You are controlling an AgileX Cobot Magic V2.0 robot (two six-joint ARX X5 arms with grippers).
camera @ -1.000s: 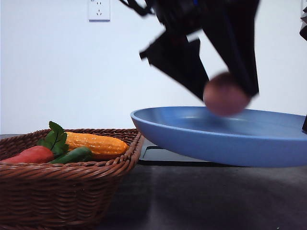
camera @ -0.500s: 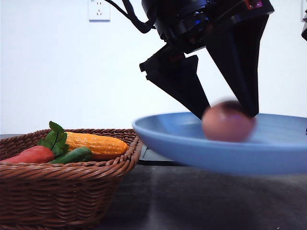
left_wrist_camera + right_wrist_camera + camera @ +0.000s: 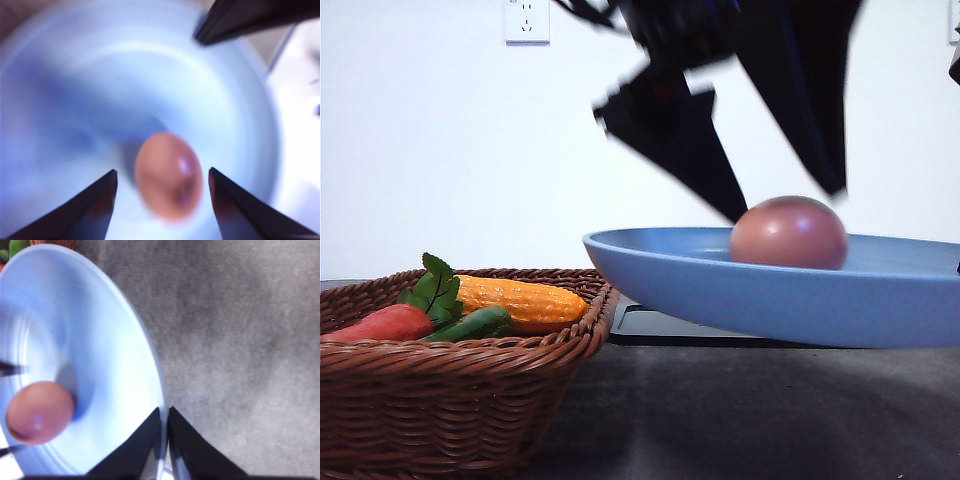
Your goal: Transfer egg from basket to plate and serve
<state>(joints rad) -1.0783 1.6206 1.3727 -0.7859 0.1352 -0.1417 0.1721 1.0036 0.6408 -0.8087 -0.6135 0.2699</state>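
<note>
- One small smooth pinkish-brown egg (image 3: 789,233) lies inside one wide, shallow, matte light-blue round plate (image 3: 720,285), just below the tips of the left gripper (image 3: 785,200).
- Seen from the front, the egg's long axis runs roughly level, side to side; in the left wrist view (image 3: 169,175) the egg is blurred, lying between the two dark fingers and touching neither, so its narrow end cannot be told.
- Two dark, pointed fingers (image 3: 685,140) of the left gripper hang spread wide above the egg, holding nothing; they are motion-blurred in the front view.
- One right gripper (image 3: 164,422) has its two fingers pinched close together on the plate's rim, one on each side of the thin edge; in that wrist view the egg (image 3: 40,412) sits on the plate's floor, well away from these fingers.
- The plate is raised off the dark grey table (image 3: 770,420), tilted slightly, with one flat black tray (image 3: 660,325) beneath it.
- One large brown woven wicker basket (image 3: 450,400) stands on the table, well off to the side of the left gripper and lower than it.
- Inside the basket: one yellow corn cob (image 3: 520,300), one red-orange carrot-like vegetable (image 3: 382,324), one green pod-shaped vegetable (image 3: 475,324) and one sprig of green leaves (image 3: 435,285).
- One white wall socket (image 3: 527,20) sits high on the white wall.
</note>
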